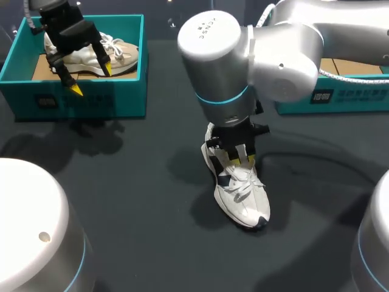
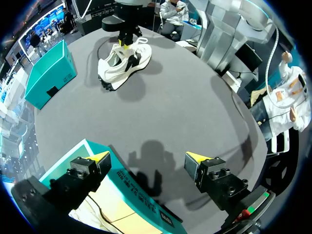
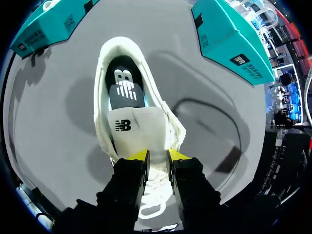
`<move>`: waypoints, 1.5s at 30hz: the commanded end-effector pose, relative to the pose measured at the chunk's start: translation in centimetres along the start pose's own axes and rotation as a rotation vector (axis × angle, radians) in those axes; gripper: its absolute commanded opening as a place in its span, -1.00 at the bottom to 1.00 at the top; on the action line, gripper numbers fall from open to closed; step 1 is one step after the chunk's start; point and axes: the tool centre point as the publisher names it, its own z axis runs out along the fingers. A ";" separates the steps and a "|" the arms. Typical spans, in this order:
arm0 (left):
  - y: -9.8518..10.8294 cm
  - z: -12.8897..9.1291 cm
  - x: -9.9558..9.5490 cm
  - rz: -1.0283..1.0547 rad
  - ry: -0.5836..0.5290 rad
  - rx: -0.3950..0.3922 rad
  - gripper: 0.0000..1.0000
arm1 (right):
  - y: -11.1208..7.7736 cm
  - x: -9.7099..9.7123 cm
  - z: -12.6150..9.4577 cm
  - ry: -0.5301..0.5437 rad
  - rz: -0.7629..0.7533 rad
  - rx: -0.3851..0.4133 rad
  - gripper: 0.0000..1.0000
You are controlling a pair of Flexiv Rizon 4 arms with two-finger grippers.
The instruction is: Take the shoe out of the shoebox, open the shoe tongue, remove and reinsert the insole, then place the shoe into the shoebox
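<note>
White shoe, mid-table; right gripper over it, fingers pinched onto its tongue. Left gripper, fingers spread; well apart from that shoe, above teal shoebox.

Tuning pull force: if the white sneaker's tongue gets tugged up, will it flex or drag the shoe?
White fabric tongue looks thin and soft, so it likely folds first. White lace-up sneaker stands flat on its sole on the dark table, probably light enough to lift on a hard pull. Loose laces may snag.

Counted: 2 shoes, 2 teal shoeboxes — and 2 pincers.
</note>
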 end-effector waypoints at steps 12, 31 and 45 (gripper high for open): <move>0.0 -0.1 0.0 0.000 0.001 -0.002 1.00 | 2.0 1.3 3.5 0.140 -0.083 0.037 -0.55; 0.0 -0.1 0.0 0.000 0.001 -0.002 1.00 | 2.8 0.6 -4.9 0.047 -0.330 -0.157 -0.47; 0.0 -0.1 0.0 0.000 0.001 -0.002 1.00 | 4.2 0.3 -5.1 0.121 -0.892 -0.209 1.00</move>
